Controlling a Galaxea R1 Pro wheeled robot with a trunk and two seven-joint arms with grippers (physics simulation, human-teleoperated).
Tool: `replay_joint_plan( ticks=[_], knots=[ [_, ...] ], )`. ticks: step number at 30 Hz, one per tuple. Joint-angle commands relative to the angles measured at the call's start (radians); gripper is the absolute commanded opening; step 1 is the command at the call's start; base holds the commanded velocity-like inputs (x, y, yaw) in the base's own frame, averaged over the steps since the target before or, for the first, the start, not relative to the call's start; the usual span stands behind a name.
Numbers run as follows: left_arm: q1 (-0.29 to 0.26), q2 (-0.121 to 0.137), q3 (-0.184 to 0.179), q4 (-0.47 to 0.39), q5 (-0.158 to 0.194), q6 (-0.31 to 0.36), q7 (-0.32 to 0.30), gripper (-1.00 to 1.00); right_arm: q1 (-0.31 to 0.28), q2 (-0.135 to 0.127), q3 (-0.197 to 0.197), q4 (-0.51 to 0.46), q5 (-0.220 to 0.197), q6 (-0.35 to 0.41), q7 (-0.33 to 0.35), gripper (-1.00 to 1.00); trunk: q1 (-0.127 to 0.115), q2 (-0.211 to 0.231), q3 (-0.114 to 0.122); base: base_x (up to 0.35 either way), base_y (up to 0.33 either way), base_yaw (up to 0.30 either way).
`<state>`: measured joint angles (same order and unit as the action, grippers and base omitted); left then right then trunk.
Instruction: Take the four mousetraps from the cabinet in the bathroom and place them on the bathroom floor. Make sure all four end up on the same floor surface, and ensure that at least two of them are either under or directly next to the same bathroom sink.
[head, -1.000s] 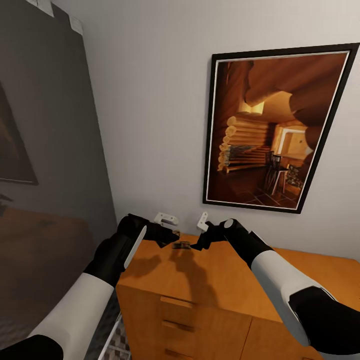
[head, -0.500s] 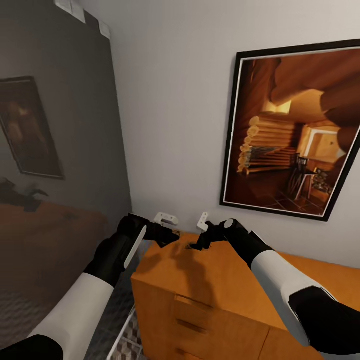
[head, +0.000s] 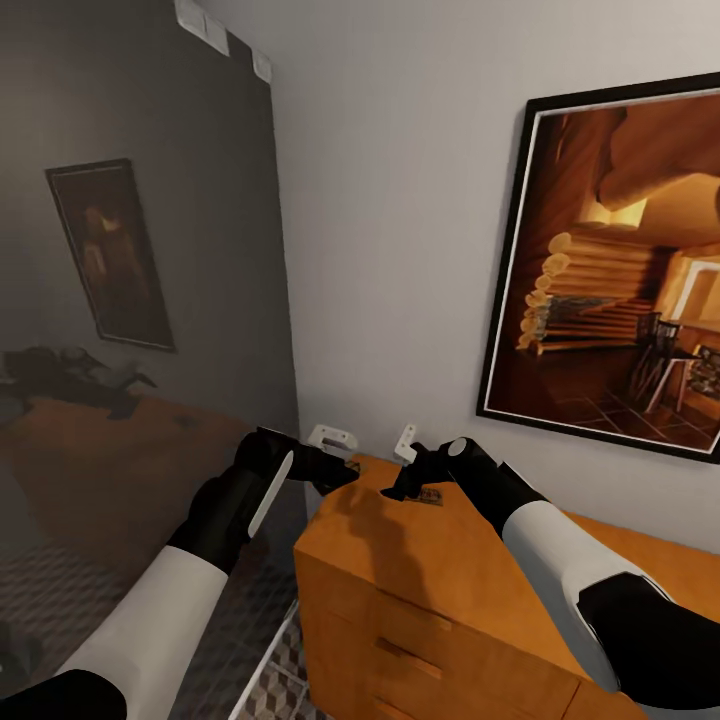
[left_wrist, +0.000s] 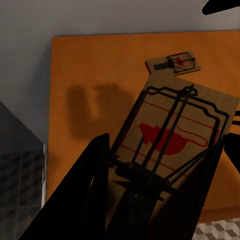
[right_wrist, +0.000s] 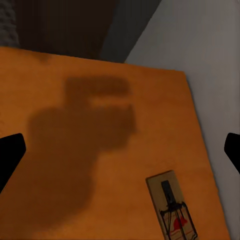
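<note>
Two mousetraps are in view. The left gripper (left_wrist: 165, 200) is clamped on one mousetrap (left_wrist: 175, 140), held above the cabinet (head: 480, 580) top's left end. The second mousetrap (right_wrist: 171, 209) lies flat there near the wall, beneath the right gripper (head: 400, 488), whose fingers are spread wide.

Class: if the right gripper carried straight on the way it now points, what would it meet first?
Probably the flat top of the orange-brown wooden cabinet; the right gripper is open and empty. The small tan mousetrap lies off to one side, though depth is unclear.
</note>
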<state>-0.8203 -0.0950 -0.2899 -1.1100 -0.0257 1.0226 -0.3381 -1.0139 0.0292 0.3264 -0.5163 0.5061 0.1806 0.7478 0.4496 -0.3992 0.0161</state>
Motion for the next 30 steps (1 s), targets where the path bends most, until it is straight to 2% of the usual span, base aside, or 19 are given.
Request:
replay_joint_plan(
  ticks=[1, 6, 16, 30],
  knots=[
    [0.000, 0.000, 0.000, -0.001, -0.004, 0.004, -0.004, -1.00, 0.000, 0.000, 0.000, -0.002, 0.005, 0.005, 0.004, 1.00, 0.000, -0.001, -0.001, 0.000, 0.000, 0.033],
    [0.000, -0.003, 0.000, 0.001, -0.003, 0.004, -0.003, -1.00, 0.000, 0.000, 0.000, -0.002, 0.005, 0.005, 0.004, 1.00, 0.000, -0.001, -0.001, 0.000, -0.095, 0.012],
    [0.000, -0.006, 0.000, 0.001, -0.003, 0.004, -0.003, -1.00, 0.000, 0.000, 0.000, -0.002, 0.005, 0.005, 0.004, 1.00, 0.000, -0.001, -0.001, 0.000, -0.258, 0.001],
    [0.000, -0.005, 0.000, 0.001, -0.003, 0.004, -0.004, -1.00, 0.000, 0.000, -0.001, -0.002, 0.006, 0.005, 0.004, 1.00, 0.000, -0.001, -0.001, 0.000, -0.022, 0.000]
  ],
)
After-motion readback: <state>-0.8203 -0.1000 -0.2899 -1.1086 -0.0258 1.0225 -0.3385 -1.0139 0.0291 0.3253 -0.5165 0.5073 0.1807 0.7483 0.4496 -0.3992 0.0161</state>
